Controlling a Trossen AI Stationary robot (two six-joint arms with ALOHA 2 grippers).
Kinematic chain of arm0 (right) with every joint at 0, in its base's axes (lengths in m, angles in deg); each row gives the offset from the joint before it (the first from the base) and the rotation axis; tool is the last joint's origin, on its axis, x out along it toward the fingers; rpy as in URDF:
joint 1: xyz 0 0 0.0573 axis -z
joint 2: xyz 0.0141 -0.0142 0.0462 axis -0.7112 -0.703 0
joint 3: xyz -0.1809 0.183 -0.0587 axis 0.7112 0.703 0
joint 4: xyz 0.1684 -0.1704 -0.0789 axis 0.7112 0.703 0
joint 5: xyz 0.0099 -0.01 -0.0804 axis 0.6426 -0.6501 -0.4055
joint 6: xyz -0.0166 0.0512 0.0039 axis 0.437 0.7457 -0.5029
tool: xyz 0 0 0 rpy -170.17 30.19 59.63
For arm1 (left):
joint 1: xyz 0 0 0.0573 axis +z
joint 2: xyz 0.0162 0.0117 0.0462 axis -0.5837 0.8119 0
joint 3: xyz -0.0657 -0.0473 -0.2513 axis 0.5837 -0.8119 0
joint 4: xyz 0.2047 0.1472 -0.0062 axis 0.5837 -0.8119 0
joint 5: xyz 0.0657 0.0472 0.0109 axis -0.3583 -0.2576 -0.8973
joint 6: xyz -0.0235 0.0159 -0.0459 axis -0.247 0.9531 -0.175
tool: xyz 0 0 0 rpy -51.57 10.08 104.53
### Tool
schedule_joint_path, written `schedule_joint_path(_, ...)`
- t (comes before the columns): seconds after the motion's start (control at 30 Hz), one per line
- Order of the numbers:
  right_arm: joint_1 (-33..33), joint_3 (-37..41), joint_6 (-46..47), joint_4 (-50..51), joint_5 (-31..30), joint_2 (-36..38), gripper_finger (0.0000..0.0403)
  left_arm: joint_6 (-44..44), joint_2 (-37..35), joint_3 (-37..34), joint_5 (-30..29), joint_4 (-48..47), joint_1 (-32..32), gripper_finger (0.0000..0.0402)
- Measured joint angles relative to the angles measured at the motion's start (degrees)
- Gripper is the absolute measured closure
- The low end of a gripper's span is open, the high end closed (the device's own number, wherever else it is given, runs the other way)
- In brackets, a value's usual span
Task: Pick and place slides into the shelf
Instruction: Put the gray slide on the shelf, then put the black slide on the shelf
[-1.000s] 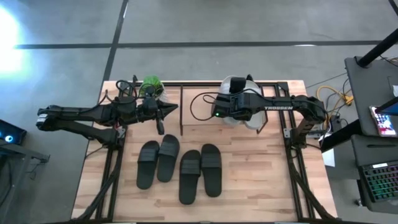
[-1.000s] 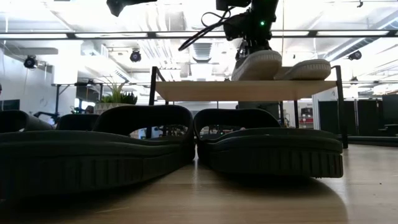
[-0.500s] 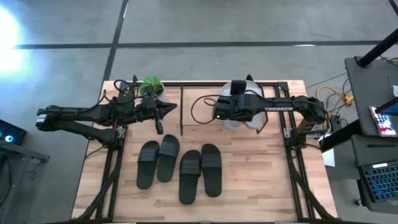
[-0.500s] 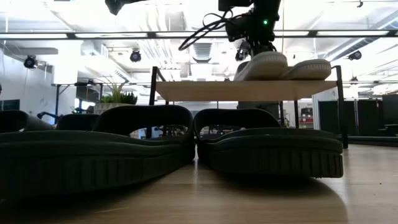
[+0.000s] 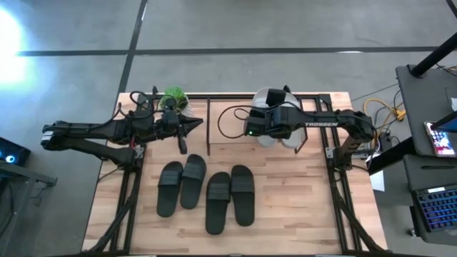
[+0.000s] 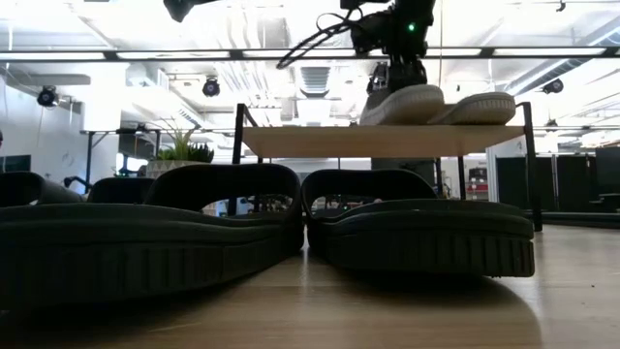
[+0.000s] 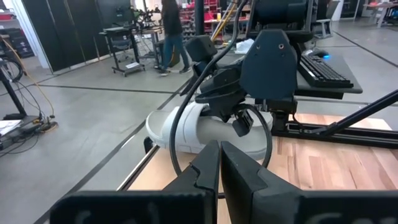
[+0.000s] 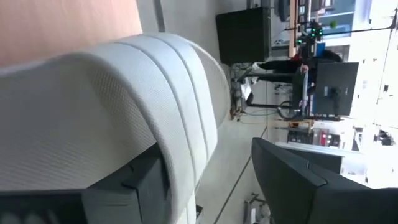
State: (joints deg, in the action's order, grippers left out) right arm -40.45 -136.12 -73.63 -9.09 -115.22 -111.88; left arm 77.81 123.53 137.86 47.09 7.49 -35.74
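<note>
Up high we count four black slides (image 5: 206,188); both there and down low we see two grey slides (image 6: 438,105) on the shelf (image 6: 383,141), with the right gripper (image 8: 205,174) open around one and the left gripper (image 7: 219,171) shut, empty.

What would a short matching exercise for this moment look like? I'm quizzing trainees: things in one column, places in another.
Things:
1. grey slides
2. black slides
3. left gripper
4. plant

Places:
A. on the tabletop, in front of the shelf
B. on the shelf
C. far left corner of the table
D. above the table, left of the shelf

Pairs: 1-B, 2-A, 3-D, 4-C
</note>
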Motion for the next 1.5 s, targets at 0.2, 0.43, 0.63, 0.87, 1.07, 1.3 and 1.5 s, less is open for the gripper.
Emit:
schedule_joint_path(0.2,0.0,-0.2,0.6,0.4,4.4,0.0,0.0173,0.0,-0.5,-0.1,0.0,-0.1,0.0,0.0402)
schedule_joint_path(0.43,0.0,-0.1,2.0,2.9,8.2,-0.1,0.0145,0.0,-1.2,-0.2,0.0,0.0,0.0,0.0402)
schedule_joint_path(0.63,0.0,-0.7,5.1,5.4,7.4,-0.1,0.0125,0.0,-1.5,-0.2,0.0,-0.1,0.0,0.0402)
schedule_joint_path(0.87,1.0,-1.1,8.2,4.5,3.9,-0.1,0.0124,0.0,-1.7,-0.2,0.0,-0.1,0.0,0.0402)
schedule_joint_path(1.07,1.9,-1.1,8.0,4.5,8.3,-0.1,0.0124,-0.1,-1.9,-0.2,0.0,-0.1,0.0,0.0402)
schedule_joint_path(1.3,1.9,-1.0,5.8,4.8,16.9,0.0,0.0124,-0.2,-2.0,-0.2,0.0,-0.2,-0.1,0.0402)
schedule_joint_path(1.5,-0.1,-3.6,8.9,7.8,16.5,0.0,0.0125,-0.2,-2.0,-0.3,0.1,-0.2,-0.1,0.0402)
